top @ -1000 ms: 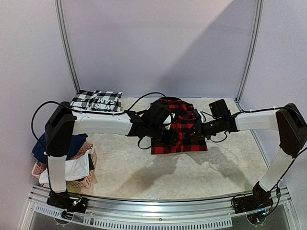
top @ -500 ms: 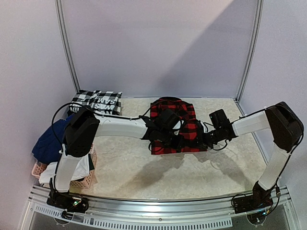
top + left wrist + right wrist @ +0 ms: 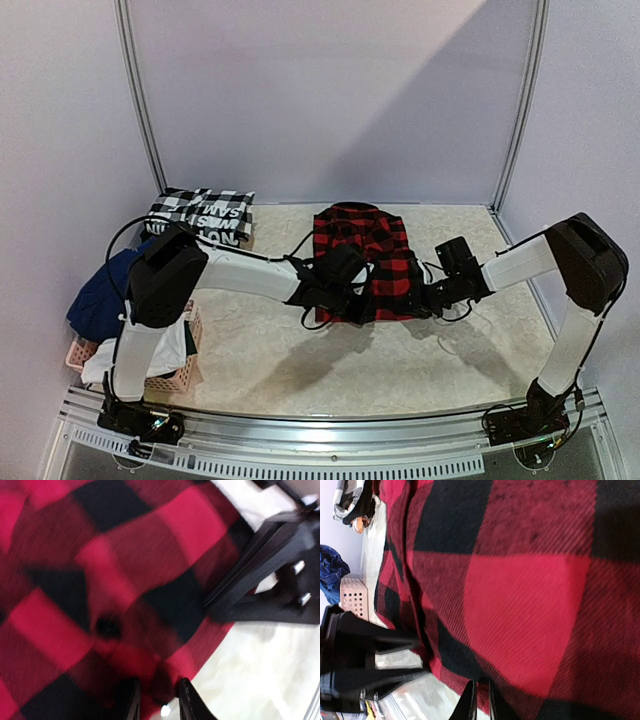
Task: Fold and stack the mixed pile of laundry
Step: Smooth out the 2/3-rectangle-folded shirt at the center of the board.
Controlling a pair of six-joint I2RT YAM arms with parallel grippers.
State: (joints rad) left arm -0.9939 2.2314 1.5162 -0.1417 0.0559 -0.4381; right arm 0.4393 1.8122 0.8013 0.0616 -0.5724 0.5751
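Red-black shirt [image 3: 360, 250] lies flat mid tabletop [image 3: 300, 370], collar end at far side. Left tool [image 3: 156, 697] is clenched on the middle of the near hem. Right tool [image 3: 480, 700] is pinched almost closed on the near-right hem corner, w/ thin cloth edge in the gap. Two-point hold is prob. so the hem travels as one straight edge for a fold, w/o skew or bunching.

Overhead view gives the layout. Other laundry sits well apart at left: checked piece [image 3: 200, 212] folded at back-left, navy piece [image 3: 95, 300] and white piece [image 3: 150, 355] on/in basket [image 3: 180, 378]. Grips don't show there, since the arms cover them. Wrist views show cloth caught in each tool. Each also sees the other tool just beside the hem, low over the tabletop.
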